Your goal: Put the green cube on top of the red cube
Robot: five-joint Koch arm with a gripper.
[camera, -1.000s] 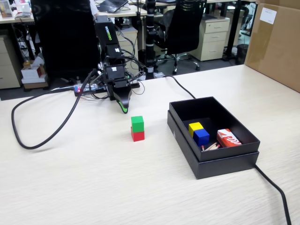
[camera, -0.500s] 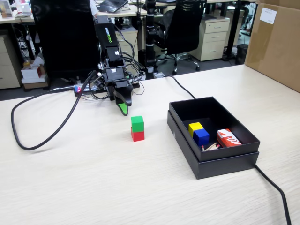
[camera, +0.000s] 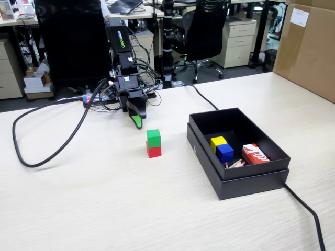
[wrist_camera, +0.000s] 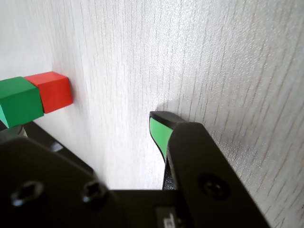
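In the fixed view the green cube [camera: 153,137] stands squarely on top of the red cube [camera: 154,151] in the middle of the pale wooden table. My gripper [camera: 136,122] hangs behind and to the left of the stack, about a cube's width away, touching neither cube. The wrist view shows the green cube [wrist_camera: 19,100] against the red cube [wrist_camera: 51,90] at the left edge. My gripper [wrist_camera: 85,130] is open there, with bare table between the jaws. One green-padded fingertip [wrist_camera: 158,133] shows clearly. Nothing is held.
A black open box [camera: 238,180] stands right of the stack, holding a yellow cube [camera: 218,141], a blue cube [camera: 224,152] and a red-and-white printed box [camera: 255,153]. Black cables [camera: 31,157] run across the table at left and right. A cardboard box [camera: 309,47] stands far right.
The gripper has sunk a little and turned slightly. The stacked cubes have not moved.
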